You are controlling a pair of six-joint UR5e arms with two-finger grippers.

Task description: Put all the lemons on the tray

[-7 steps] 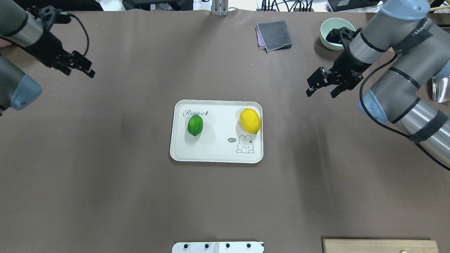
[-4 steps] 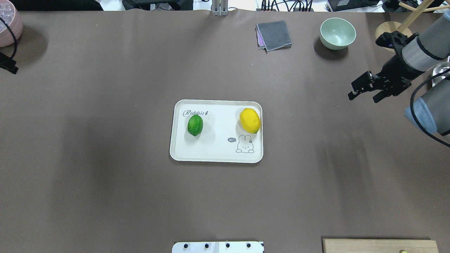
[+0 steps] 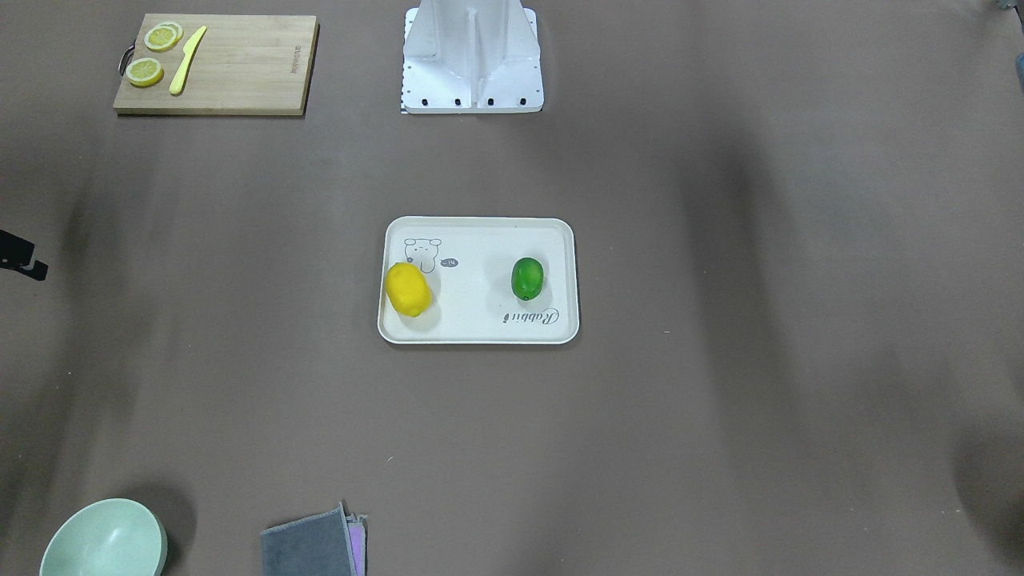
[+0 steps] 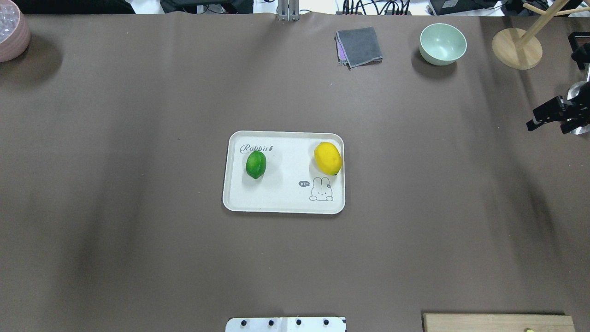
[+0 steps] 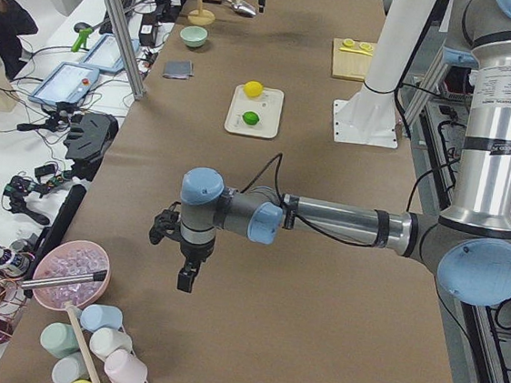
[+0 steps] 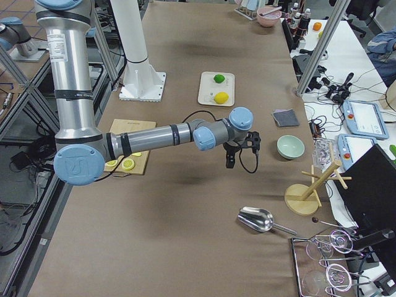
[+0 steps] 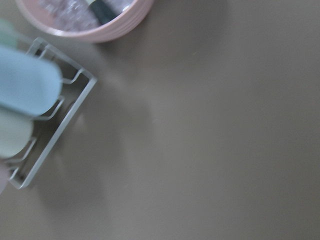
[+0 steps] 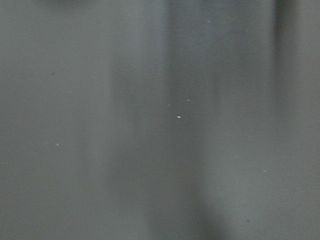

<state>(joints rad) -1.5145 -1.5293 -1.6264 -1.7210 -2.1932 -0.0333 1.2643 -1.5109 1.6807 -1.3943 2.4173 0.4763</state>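
Cream-white tray (image 4: 276, 196) sits dead centre on the brown counter (image 4: 138, 184), and both lemons are on it. The yellow lemon (image 4: 327, 158) lies against the tray's rim on the robot's right side, just above the little animal drawing. The green lemon (image 4: 256, 164) lies towards the other side, right under the "Rabbit" script. The two fruits are well apart, nothing touching either one.

Out at the overhead view's right edge, the right gripper (image 4: 547, 127) hangs above bare counter, far from the tray, with its fingers spread apart and nothing between them. Its wrist camera sees only blurred brown surface.

The left gripper (image 5: 184, 280) shows only in the side view, pointing down over the counter's near end beside a pink bowl (image 5: 71, 273). From there, whether its fingers are wide or closed I cannot tell.

Along the far edge sit a folded grey cloth (image 4: 359, 46), a mint-green bowl (image 4: 443, 44) and a wooden stand (image 4: 516, 48). A wooden cutting board (image 3: 240, 64) with lemon slices (image 3: 145, 71) and a yellow knife (image 3: 187, 58) lies near the robot's base.
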